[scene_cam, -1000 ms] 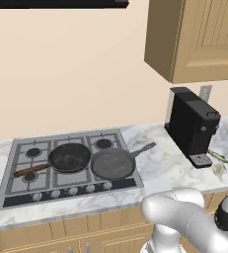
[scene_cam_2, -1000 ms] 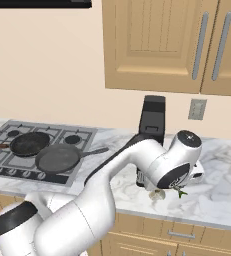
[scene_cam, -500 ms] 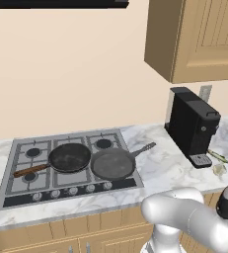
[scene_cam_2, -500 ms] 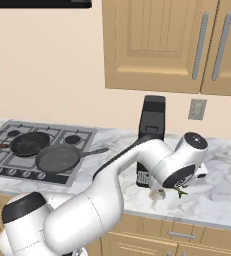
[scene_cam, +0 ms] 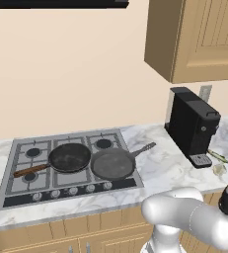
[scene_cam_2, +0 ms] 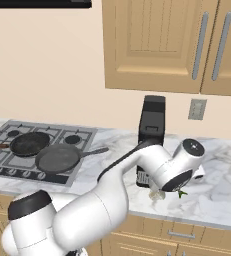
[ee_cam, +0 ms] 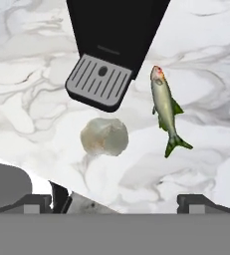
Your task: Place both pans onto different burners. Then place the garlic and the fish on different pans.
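The garlic [ee_cam: 104, 136] lies on the marble counter just in front of the coffee machine's drip tray, with the fish [ee_cam: 165, 107] beside it. My gripper [ee_cam: 119, 203] hovers above them, open, its fingertips [ee_cam: 37, 202] wide apart with nothing between. Both base views show the garlic [scene_cam_2: 157, 194] [scene_cam: 219, 169] by the machine, and the fish [scene_cam: 220, 157] next to it. The black pan [scene_cam: 68, 157] with a wooden handle rests on the cooktop's middle burner. The grey pan [scene_cam: 113, 164] sits to its right. Both pans [scene_cam_2: 29, 143] [scene_cam_2: 57, 158] are empty.
The black coffee machine [scene_cam: 189, 126] [scene_cam_2: 151, 129] stands right behind the garlic and fish. Wooden wall cabinets [scene_cam_2: 162, 45] hang above. Uncovered burners [scene_cam: 33, 152] [scene_cam: 104, 144] lie at the cooktop's back. The counter's front edge runs just under my hand.
My hand has shifted slightly to the right over the garlic. The pans, garlic and fish have not moved.
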Robot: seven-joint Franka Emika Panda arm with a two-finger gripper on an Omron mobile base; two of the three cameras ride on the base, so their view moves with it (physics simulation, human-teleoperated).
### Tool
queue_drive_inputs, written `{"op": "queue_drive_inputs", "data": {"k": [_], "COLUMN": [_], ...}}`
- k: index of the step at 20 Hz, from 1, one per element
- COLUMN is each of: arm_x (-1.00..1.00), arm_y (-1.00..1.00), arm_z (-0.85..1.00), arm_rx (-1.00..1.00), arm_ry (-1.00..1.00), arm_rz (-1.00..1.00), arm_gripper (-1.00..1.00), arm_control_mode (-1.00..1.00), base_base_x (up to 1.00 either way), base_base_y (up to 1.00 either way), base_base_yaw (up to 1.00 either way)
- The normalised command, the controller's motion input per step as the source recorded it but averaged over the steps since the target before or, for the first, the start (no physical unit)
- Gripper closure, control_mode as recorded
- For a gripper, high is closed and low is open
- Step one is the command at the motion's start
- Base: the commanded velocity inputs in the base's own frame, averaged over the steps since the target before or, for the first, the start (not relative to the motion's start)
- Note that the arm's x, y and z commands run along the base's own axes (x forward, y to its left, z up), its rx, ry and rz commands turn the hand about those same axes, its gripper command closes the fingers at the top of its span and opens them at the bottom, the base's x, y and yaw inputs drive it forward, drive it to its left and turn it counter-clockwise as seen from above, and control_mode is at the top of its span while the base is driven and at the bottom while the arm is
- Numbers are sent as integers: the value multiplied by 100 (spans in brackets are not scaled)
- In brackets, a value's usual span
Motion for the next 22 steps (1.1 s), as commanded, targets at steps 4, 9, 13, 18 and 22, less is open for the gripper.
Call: {"op": "queue_drive_inputs", "data": {"k": [4,9,13,18,22], "arm_x": [20,20,21,13,13], "arm_y": [0,-3,-8,-9,-4], "arm_z": [-20,-15,-12,-6,-6], "arm_rx": [0,0,0,0,0], "arm_ry": [-1,-1,0,0,0], "arm_rz": [0,1,2,2,2], "arm_gripper": [-100,-100,-100,-100,-100], "arm_control_mode": [-100,-100,-100,-100,-100], "base_base_x": [0,0,0,0,0], "base_base_y": [0,0,0,0,0], "base_base_yaw": [0,0,0,0,0]}}
